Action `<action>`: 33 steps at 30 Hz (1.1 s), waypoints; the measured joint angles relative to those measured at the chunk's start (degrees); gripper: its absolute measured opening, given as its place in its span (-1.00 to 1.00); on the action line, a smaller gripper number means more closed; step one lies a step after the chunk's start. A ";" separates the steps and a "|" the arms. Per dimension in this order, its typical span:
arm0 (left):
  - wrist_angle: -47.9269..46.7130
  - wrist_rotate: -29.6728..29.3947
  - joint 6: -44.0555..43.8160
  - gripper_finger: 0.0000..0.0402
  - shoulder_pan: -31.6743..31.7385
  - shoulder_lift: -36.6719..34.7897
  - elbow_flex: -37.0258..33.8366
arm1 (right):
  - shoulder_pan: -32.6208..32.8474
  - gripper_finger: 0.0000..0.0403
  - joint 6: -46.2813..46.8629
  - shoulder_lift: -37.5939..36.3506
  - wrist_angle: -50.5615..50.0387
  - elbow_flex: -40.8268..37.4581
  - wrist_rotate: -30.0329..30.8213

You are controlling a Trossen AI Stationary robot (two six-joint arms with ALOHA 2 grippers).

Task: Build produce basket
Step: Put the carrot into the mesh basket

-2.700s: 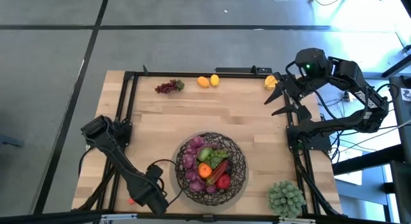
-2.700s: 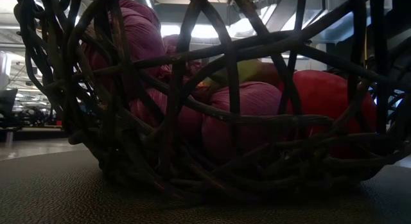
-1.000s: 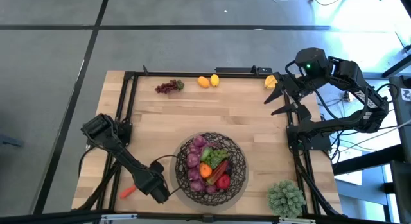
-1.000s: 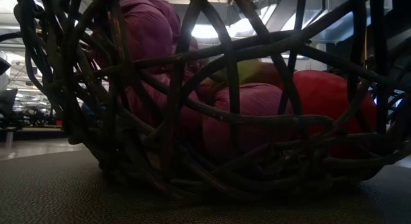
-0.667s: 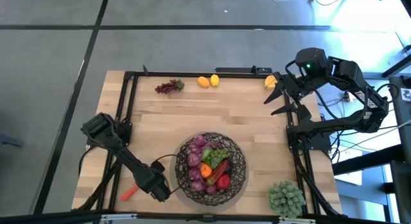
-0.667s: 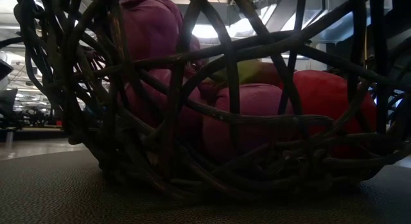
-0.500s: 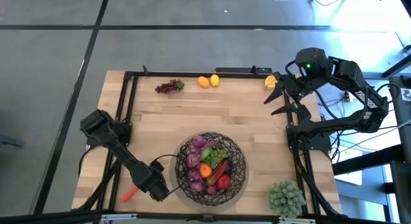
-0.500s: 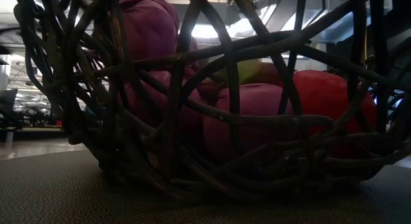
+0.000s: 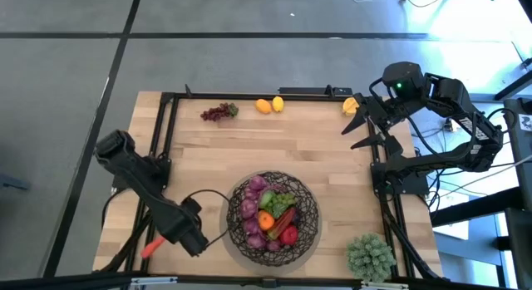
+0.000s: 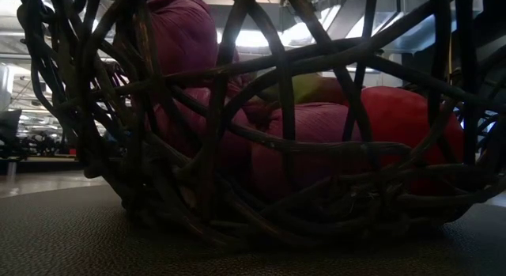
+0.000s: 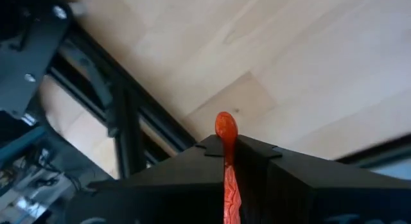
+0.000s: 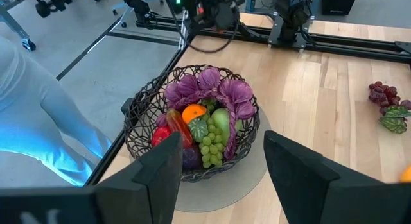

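Note:
The dark woven wire basket [image 9: 273,209] stands near the table's near edge, holding purple, green, orange and red produce. It fills the low view [image 10: 261,149] and also shows in the right wrist view [image 12: 192,121]. My left gripper [image 9: 166,238] is left of the basket, shut on a slim red-orange carrot [image 9: 152,247]. My right gripper [image 9: 359,128] waits open and empty at the far right. Purple grapes [image 9: 219,112], an orange and a lemon [image 9: 268,105] and a yellow piece [image 9: 351,105] lie along the far edge. My left gripper pinches the carrot between its two fingers, which lie across it. One end [image 11: 225,126] sticks out past the fingertips, and the rest runs back between them [image 11: 228,185]. The fingers slant toward the table's near left corner. The carrot looks clear of the table.
A pale green spiky ball plant [image 9: 370,255] sits at the near right corner. A black metal frame [image 9: 158,140] runs round the wooden table. Bare wood lies between the basket and the far row of produce.
My left gripper, now shut on the carrot, has gone from beside the basket toward the table's left edge and slightly away from the near edge. The arm has swung left with it. The carrot has gone along in the hold.

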 joint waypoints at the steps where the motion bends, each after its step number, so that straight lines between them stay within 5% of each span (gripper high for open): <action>1: -1.76 0.05 -0.01 -1.00 0.31 -0.31 1.37 | 0.00 0.05 0.00 0.00 -0.02 0.00 0.02; 8: -7.55 -0.26 3.12 -1.00 5.19 -0.53 13.57 | -0.02 0.05 0.00 0.00 -0.02 0.00 0.42; 17: -7.39 -4.15 20.92 -1.00 16.05 -0.55 27.53 | -0.02 0.05 0.00 0.00 -0.04 0.00 0.45; 33: -7.02 6.17 54.39 -1.00 31.74 12.94 46.08 | -0.01 0.05 0.13 -0.02 -0.28 0.00 0.50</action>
